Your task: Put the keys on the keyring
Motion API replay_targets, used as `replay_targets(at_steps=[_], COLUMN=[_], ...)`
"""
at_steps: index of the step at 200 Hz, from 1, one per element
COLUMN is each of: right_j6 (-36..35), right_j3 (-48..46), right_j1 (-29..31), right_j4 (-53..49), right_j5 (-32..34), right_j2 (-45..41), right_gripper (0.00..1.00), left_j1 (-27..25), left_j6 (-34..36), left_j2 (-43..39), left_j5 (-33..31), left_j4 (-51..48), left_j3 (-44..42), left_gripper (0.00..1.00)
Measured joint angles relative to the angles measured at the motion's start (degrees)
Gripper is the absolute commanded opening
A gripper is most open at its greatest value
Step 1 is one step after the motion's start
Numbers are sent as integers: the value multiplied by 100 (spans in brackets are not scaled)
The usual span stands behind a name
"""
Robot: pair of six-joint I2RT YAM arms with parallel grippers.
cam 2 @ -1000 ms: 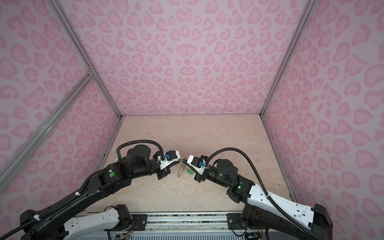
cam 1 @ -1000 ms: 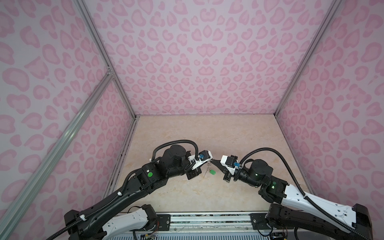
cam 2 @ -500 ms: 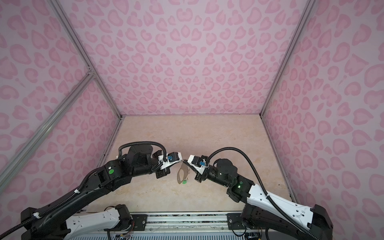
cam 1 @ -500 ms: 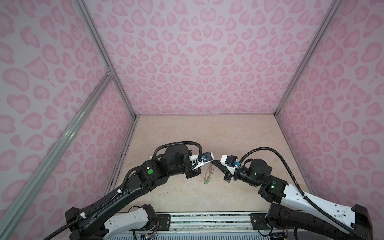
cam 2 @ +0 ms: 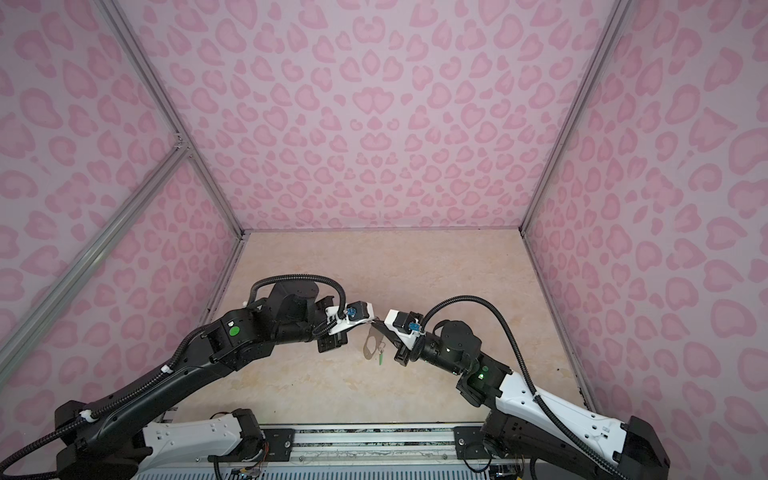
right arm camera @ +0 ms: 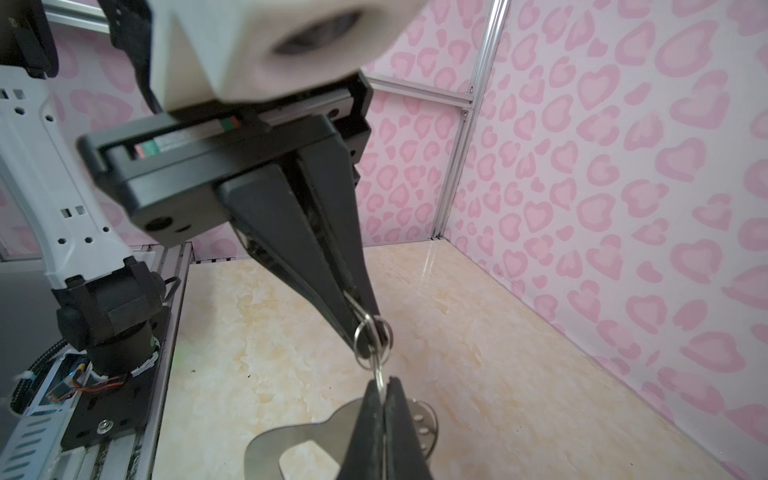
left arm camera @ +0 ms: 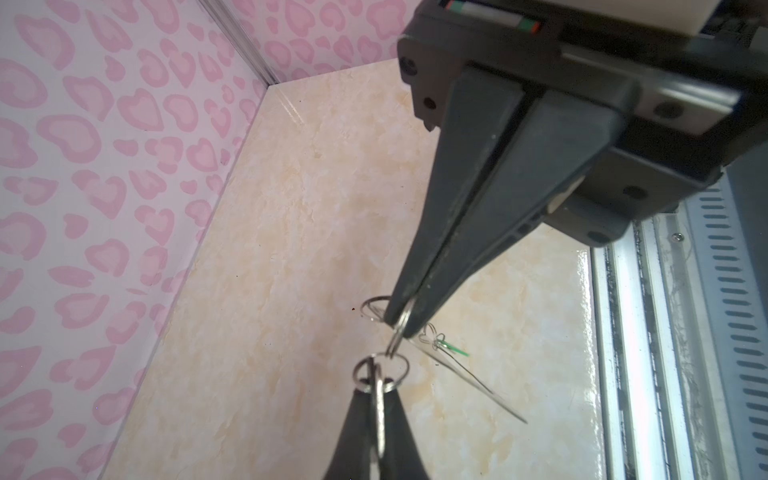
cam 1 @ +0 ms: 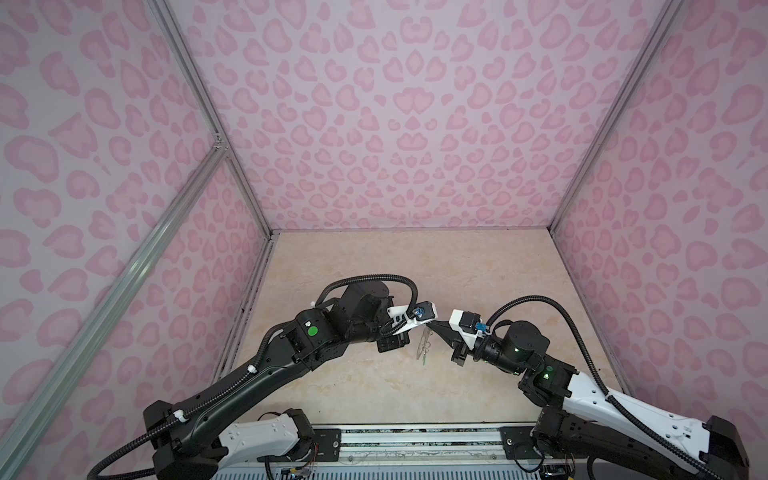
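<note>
Pink heart-print walls enclose one beige marbled tabletop (cam 1: 415,270), above which two arms meet. The right gripper (left arm camera: 404,324) is clamped on one small wire ring of the flat grey metal keyring plate (right arm camera: 316,432), which hangs in the air. One small silver key with a green oval tag (cam 2: 380,358) dangles from the plate. The left gripper (right arm camera: 366,332) pinches another small wire ring (left arm camera: 379,409), linked to the plate's ring.
</note>
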Motion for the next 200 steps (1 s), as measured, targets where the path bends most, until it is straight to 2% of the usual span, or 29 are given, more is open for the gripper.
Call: replay_targets(at_steps=[55,153,200], right_j6=[297,717,881], right_j3=[-341,-800,-874], right_j1=[-308,-966,-1259], right_j4=[463,1266,1244], right_j5=[-280,-890,-1266], right_j2=[-219,-385,-444], right_gripper=[0,0,0], left_j1=[-70,-584,-804], left_j6=[190,518,531], left_j2=[461,1370,1836], left_j5=[-72,-660,-1093], left_j4=[-343,-1193,-1523], left_j3=[538,1834,2310], left_gripper=[3,3,3])
